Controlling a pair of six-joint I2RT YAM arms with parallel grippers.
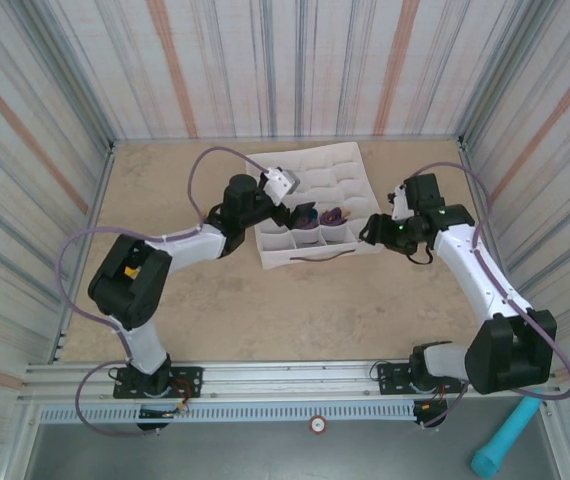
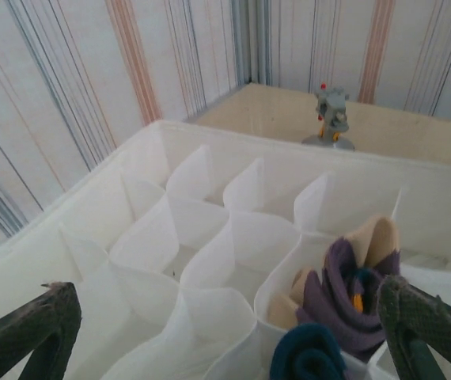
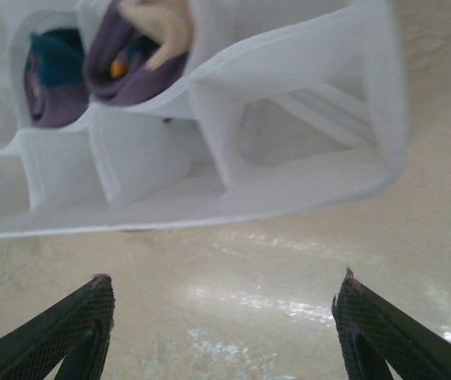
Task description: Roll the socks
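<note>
As the top camera looks down, the white fabric organizer box (image 1: 325,175) lies a little askew on the tan surface (image 1: 265,310) between the two arms. Two purple socks are inside it, in neighbouring compartments one row behind its near wall. The teal-toed sock (image 1: 305,217) is on the left and the tan-toed sock (image 1: 337,214) is on the right. The left hand (image 1: 287,208) is over the left part of the box, just beside the teal-toed sock. The right hand (image 1: 369,235) is at the near right corner of the box. From this height I cannot tell how wide the hands are.

From the left wrist, the left hand (image 2: 224,289) stands wide. Its two dark fingers (image 2: 32,332) are at the bottom corners, with nothing gripped between them. Below it are the white cells of the box (image 2: 210,146). The teal-toed sock (image 2: 308,356) is rolled in a cell close to the finger at the lower right, and the tan-toed sock (image 2: 352,289) is in the cell behind it.

From the right wrist, the right hand (image 3: 224,289) is also wide and empty, above bare surface (image 3: 249,261) just outside the box (image 3: 368,119). The tan-toed sock (image 3: 130,55) and the teal-toed sock (image 3: 51,75) sit bundled in adjacent cells, apart from this hand.
</note>
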